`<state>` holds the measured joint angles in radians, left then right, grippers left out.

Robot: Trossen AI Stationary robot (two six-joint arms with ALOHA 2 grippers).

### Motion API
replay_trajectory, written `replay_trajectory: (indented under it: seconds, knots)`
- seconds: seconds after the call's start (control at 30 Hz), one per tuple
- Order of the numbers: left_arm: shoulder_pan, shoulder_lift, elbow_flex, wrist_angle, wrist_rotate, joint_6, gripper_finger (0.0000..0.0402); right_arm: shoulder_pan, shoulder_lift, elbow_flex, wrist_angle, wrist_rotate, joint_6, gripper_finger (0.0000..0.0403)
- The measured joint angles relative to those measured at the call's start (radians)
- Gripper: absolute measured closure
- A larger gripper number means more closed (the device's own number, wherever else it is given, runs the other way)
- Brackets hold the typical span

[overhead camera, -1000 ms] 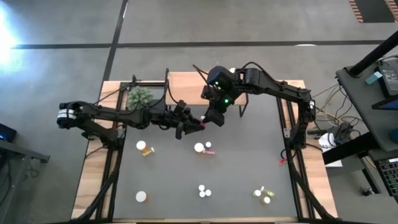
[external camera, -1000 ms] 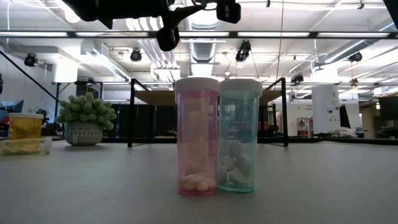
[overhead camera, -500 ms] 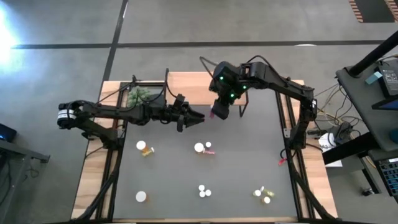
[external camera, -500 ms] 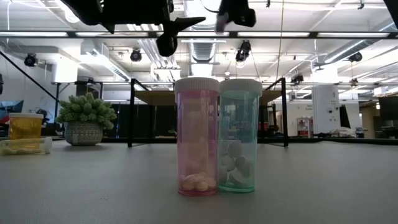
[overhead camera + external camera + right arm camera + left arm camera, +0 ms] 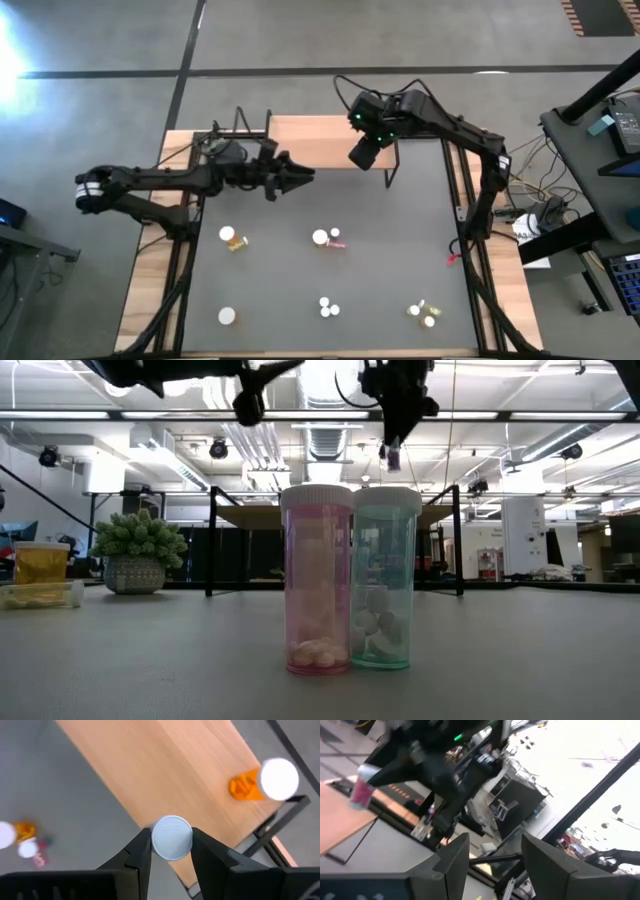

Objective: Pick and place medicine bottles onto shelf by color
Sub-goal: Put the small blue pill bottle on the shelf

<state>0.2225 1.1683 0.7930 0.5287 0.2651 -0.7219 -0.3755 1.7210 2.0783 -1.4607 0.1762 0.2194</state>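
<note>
On the left, the plant (image 5: 138, 538) sat by the shelf's (image 5: 315, 138) end. The left gripper (image 5: 298, 178) hung over the mat (image 5: 400, 250), fingers (image 5: 451, 865) apart and empty. Twelve bottles lay scattered on the mat. The right gripper (image 5: 171, 851) was clamped on a pink bottle (image 5: 171, 838) above the shelf edge, where one orange bottle (image 5: 264, 782) already stood.

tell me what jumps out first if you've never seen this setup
The right gripper is shut on a white-capped pink bottle, held above the edge of the light-wood shelf, where an orange bottle already stands. In the low view a pink bottle and a pale green one stand side by side up close, while the left gripper hangs open and empty high over the mat.
</note>
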Motion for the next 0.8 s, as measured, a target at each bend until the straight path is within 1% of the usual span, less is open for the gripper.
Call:
replay_trajectory:
  seconds: [0.27, 0.43, 0.5, 0.6, 0.8]
  knots:
    - [0.0, -0.118, -0.013, -0.023, 0.0, 0.004, 0.0237, -0.034, -0.011, -0.101, 0.025, 0.01, 0.004, 0.0293]
    - [0.0, -0.16, -0.014, -0.053, 0.0, 0.006, 0.0237, -0.037, -0.063, -0.165, 0.085, 0.011, 0.008, 0.0293]
    - [0.0, -0.165, -0.014, -0.054, 0.0, 0.006, 0.0237, -0.037, -0.096, -0.215, 0.113, 0.036, 0.018, 0.0293]
    - [0.0, -0.168, -0.014, -0.054, 0.0, 0.006, 0.0237, -0.037, -0.158, -0.304, 0.192, 0.086, 0.023, 0.0293]
    - [0.0, -0.151, -0.014, -0.052, -0.009, 0.006, 0.0237, -0.043, -0.24, -0.452, 0.364, 0.087, 0.068, 0.0293]
